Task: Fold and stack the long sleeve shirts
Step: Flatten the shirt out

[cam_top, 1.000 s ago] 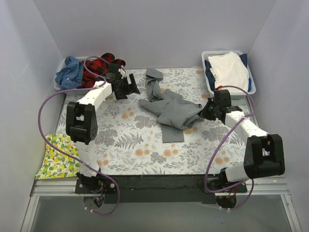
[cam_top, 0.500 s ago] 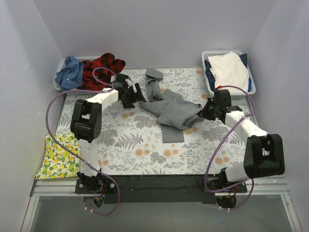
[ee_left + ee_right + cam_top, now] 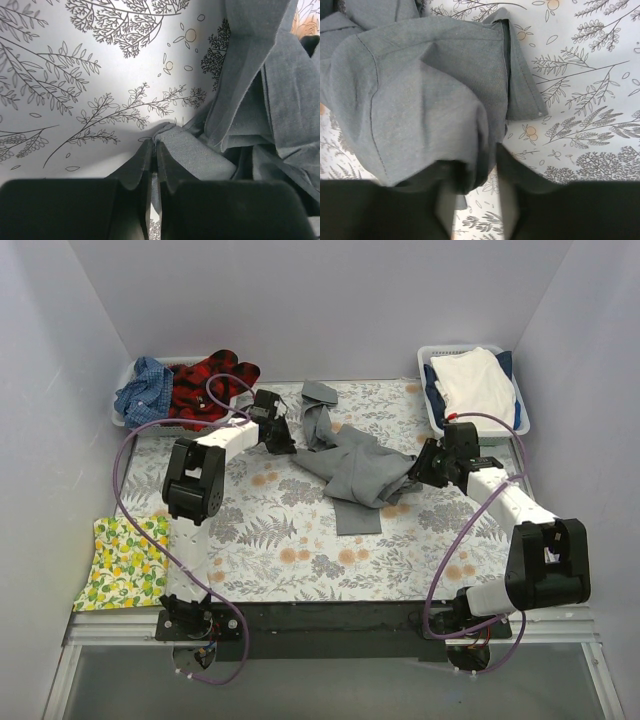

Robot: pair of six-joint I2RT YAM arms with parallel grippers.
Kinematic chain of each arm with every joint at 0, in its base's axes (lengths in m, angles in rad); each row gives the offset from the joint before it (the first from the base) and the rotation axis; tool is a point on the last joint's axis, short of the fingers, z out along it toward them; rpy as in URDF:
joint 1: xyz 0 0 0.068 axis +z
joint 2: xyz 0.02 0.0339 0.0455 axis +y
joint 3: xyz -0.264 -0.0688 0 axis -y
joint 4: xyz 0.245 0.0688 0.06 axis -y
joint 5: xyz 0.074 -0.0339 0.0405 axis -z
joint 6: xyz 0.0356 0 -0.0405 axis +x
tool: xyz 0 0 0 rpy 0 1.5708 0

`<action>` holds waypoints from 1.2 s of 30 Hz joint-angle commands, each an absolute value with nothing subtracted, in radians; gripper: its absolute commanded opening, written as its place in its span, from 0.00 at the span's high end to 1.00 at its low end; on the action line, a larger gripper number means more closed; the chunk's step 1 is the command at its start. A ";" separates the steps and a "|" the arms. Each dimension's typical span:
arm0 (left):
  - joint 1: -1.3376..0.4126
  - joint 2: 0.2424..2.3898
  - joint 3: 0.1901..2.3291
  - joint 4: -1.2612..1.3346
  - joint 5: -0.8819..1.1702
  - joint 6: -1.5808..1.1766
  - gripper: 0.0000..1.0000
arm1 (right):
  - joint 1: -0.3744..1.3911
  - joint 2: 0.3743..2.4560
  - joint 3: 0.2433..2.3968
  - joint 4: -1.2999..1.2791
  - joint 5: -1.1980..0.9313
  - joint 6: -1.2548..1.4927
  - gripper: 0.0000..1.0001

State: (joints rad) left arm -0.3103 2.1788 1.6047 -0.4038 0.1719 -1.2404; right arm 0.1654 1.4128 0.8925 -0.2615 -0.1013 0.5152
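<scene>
a: well, where's the grey shirt (image 3: pixel 355 465)?
b: crumpled mid-table (image 3: pixel 270 530). it looks soft, light and floppy. my left gripper (image 3: pixel 154 145) is pressed together, pinching its edge; my right gripper (image 3: pixel 472 185) is part spread round a fold. i'd grab the seams.

The table (image 3: pixel 450 540) is spread with a grey-and-orange fern-print cover (image 3: pixel 270 540). A grey shirt (image 3: pixel 355 468) is laid crumpled on it, slightly behind the middle, with one strip stretched toward the far edge. A white basket (image 3: pixel 121 422) is set at the far left corner and a second basket (image 3: pixel 436 412) at the far right. A lemon-print cloth (image 3: pixel 120 565) is spread beside the cover's near left edge.
</scene>
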 commanded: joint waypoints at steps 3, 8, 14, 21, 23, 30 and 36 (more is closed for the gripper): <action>-0.313 1.989 1.635 -0.492 -0.047 -1.175 1.00 | 0.170 1.287 0.971 -0.345 -0.038 0.373 0.32; -0.311 1.827 1.612 -0.532 -0.074 -1.143 1.00 | 0.199 1.236 0.999 -0.443 -0.170 0.224 0.26; -0.311 1.770 1.618 -0.571 -0.022 -1.173 1.00 | 0.428 1.279 0.973 -0.480 -0.284 0.135 0.26; -0.313 1.763 1.594 -0.581 -0.014 -1.181 1.00 | 0.644 1.489 1.008 -0.413 -0.333 0.156 0.27; -0.311 1.764 1.591 -0.591 -0.021 -1.172 1.00 | 0.664 1.563 1.052 -0.382 -0.322 0.156 0.27; -0.311 1.752 1.543 -0.606 -0.034 -1.147 1.00 | 0.722 1.775 1.213 -0.377 -0.270 0.150 0.26; -0.311 1.747 1.528 -0.621 -0.051 -1.124 1.00 | 0.756 1.900 1.307 -0.414 -0.180 0.153 0.25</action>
